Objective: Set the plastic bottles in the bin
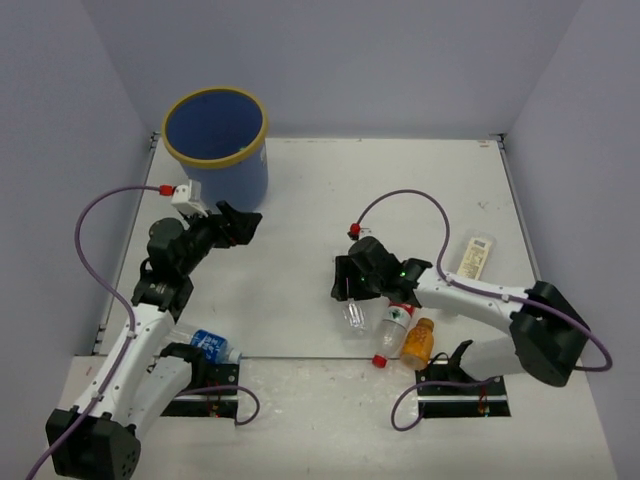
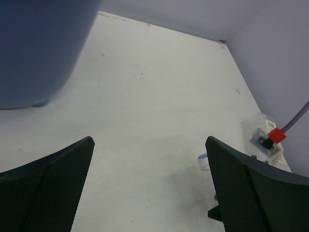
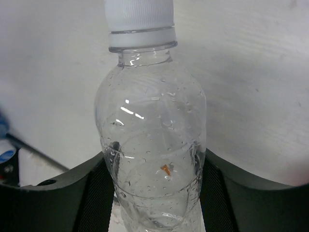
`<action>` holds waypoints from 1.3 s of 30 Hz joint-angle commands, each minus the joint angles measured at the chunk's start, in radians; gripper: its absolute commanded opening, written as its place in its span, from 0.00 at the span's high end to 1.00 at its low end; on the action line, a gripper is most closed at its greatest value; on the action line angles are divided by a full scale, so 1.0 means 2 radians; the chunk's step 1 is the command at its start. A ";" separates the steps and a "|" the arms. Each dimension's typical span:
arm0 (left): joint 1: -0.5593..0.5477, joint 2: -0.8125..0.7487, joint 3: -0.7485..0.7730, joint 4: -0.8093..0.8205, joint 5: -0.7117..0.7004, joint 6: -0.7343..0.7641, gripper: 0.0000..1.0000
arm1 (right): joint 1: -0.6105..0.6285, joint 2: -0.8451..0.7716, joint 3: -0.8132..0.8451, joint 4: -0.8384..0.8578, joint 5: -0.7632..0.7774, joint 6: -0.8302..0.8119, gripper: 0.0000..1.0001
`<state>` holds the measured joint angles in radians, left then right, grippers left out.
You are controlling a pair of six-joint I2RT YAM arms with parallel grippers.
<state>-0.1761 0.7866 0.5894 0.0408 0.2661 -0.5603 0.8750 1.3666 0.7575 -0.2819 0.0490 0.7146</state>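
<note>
My right gripper (image 1: 349, 292) is shut on a clear plastic bottle (image 3: 150, 140) with a white cap (image 3: 139, 14); both pads press its sides low on the table. From above, that bottle (image 1: 354, 316) pokes out under the gripper. Beside it lie a red-capped bottle (image 1: 393, 330) and a stubby orange bottle (image 1: 418, 343). A pale-yellow-label bottle (image 1: 477, 258) lies at the right, and a blue-label bottle (image 1: 210, 345) by the left arm's base. The blue bin (image 1: 236, 182) with its yellow rim stands at the back left. My left gripper (image 1: 240, 225) is open and empty right beside the bin (image 2: 34, 48).
Grey walls close the table on three sides. A purple cable loops over each arm. In the left wrist view the held bottle's white cap shows by the right fingertip.
</note>
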 commanded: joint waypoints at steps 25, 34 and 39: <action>-0.254 0.143 0.032 0.149 0.029 -0.034 1.00 | 0.004 -0.140 -0.038 0.226 -0.179 -0.183 0.55; -0.249 0.097 0.141 0.018 -0.216 0.038 1.00 | 0.004 -0.190 -0.008 0.052 0.037 -0.110 0.01; -0.222 0.112 0.251 -0.010 -0.331 0.104 1.00 | 0.002 -0.231 -0.009 -0.029 0.122 -0.056 0.01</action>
<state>-0.6716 1.0221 0.9069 0.0482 -0.1094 -0.4977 0.8780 0.9756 0.7121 -0.1629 0.0756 0.4864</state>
